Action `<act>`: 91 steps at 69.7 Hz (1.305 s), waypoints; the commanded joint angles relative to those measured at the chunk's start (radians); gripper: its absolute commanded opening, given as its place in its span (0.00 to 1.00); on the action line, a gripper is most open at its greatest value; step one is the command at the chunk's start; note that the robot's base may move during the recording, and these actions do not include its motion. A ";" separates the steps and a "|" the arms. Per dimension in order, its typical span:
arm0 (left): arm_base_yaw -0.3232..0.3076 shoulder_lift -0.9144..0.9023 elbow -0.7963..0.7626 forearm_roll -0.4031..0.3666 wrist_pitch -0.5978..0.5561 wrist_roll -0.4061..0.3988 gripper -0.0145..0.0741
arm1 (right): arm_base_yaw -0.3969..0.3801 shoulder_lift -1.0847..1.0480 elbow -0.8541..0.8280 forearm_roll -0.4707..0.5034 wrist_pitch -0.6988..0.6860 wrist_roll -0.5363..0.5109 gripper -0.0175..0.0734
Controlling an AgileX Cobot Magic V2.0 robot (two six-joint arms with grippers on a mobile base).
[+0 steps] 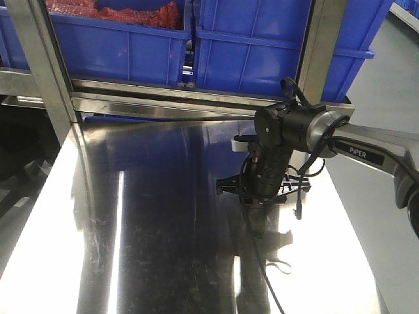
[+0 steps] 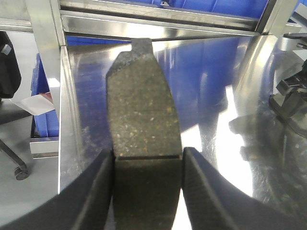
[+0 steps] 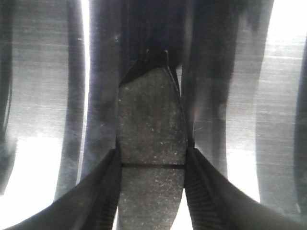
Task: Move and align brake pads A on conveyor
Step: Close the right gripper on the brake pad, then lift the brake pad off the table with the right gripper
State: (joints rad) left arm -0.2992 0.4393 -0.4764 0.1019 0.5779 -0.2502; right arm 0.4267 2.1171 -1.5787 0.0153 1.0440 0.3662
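In the left wrist view my left gripper [image 2: 147, 157] is shut on a brake pad [image 2: 143, 103], its grey-brown speckled face up and its centre groove level with the fingertips. The pad is held above the shiny steel conveyor [image 2: 211, 86]. In the right wrist view my right gripper [image 3: 152, 157] is shut on a second brake pad [image 3: 151, 115], close over the steel surface. In the front view the right gripper [image 1: 257, 208] points straight down at the conveyor, right of centre. The left gripper is out of the front view. The conveyor is in view.
Blue plastic bins [image 1: 275, 46] stand on a shelf behind the steel conveyor [image 1: 131, 216], one holding red material [image 1: 131, 13]. Steel frame posts [image 1: 46, 72] rise at the back. Grey floor [image 1: 393, 85] lies to the right. The right arm [image 2: 290, 96] shows at the left wrist view's right edge.
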 commanded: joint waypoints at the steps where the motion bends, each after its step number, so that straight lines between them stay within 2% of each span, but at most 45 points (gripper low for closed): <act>1: -0.003 0.003 -0.033 0.000 -0.093 -0.006 0.17 | -0.003 -0.046 -0.029 -0.010 -0.006 -0.010 0.33; 7: -0.003 0.003 -0.033 0.000 -0.093 -0.006 0.17 | -0.004 -0.046 -0.029 -0.010 -0.008 -0.010 0.26; 16: -0.003 0.003 -0.033 0.000 -0.093 -0.006 0.17 | -0.005 -0.054 -0.029 -0.015 -0.006 -0.013 0.20; 36: -0.003 0.003 -0.033 0.000 -0.093 -0.006 0.17 | -0.005 -0.132 -0.027 -0.148 0.036 -0.095 0.19; 44: -0.003 0.003 -0.033 0.000 -0.093 -0.006 0.17 | -0.009 -0.180 -0.026 -0.159 0.061 -0.142 0.19; 60: -0.003 0.003 -0.033 0.000 -0.093 -0.006 0.17 | -0.098 -0.338 0.069 -0.040 0.002 -0.219 0.19; 78: -0.003 0.003 -0.033 0.000 -0.093 -0.006 0.17 | -0.205 -0.559 0.269 -0.039 -0.072 -0.274 0.19; 91: -0.003 0.003 -0.033 0.000 -0.093 -0.006 0.17 | -0.245 -0.748 0.418 -0.048 -0.172 -0.276 0.19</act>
State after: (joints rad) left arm -0.2992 0.4393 -0.4764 0.1019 0.5779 -0.2502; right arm 0.1985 1.4866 -1.1935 -0.0199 0.9691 0.1018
